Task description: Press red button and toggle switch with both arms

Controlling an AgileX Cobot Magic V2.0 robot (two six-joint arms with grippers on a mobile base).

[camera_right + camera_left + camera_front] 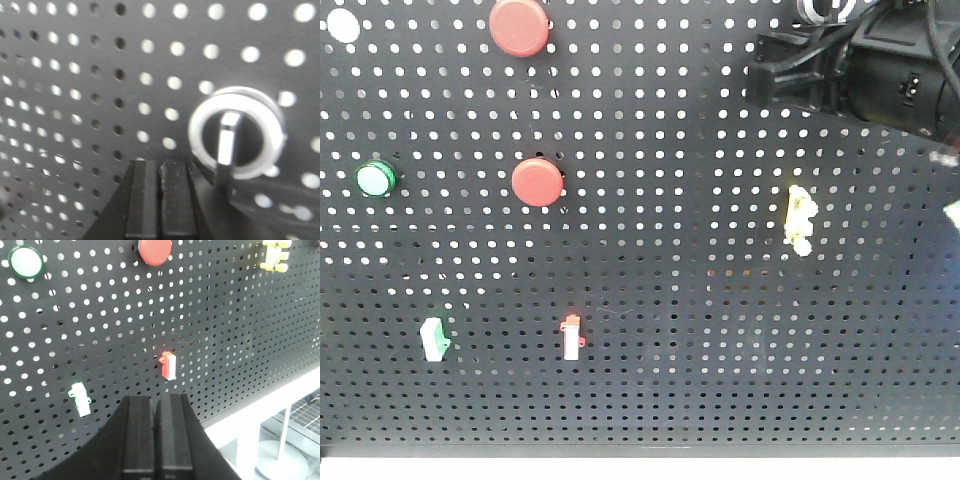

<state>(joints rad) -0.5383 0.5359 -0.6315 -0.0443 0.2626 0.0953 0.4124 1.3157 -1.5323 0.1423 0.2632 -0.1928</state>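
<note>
Red round push button (537,182) sits mid-left on the black perforated panel (670,400), with a second, larger red round button (520,25) above it and a green round button (375,180) to its left. Lower down are a small green-and-white rocker switch (435,338) and a small red-and-white rocker switch (572,335). A yellow toggle switch (800,220) is mounted well to the right.

In the left wrist view, the left end effector (155,401) is closed and empty, its two black fingers meeting along a thin seam. It points at the panel just below the red-and-white rocker switch and is clear of it. The red button lies higher, at the top edge of that view.

The right arm (880,70) reaches in at the upper right of the front view. Its end effector (160,164) is also closed on nothing. It sits just beside a silver-ringed rotary selector switch with a black knob (235,132), down and to its left. Whether it touches the switch cannot be told.

The step in hand looks like the approach, with neither control pressed yet. Next, the left arm likely needs to rise toward the red button and push straight in with its closed tips. The right arm needs a small shift toward its switch. The fingers are bulky beside these controls, so careful centring matters.
</note>
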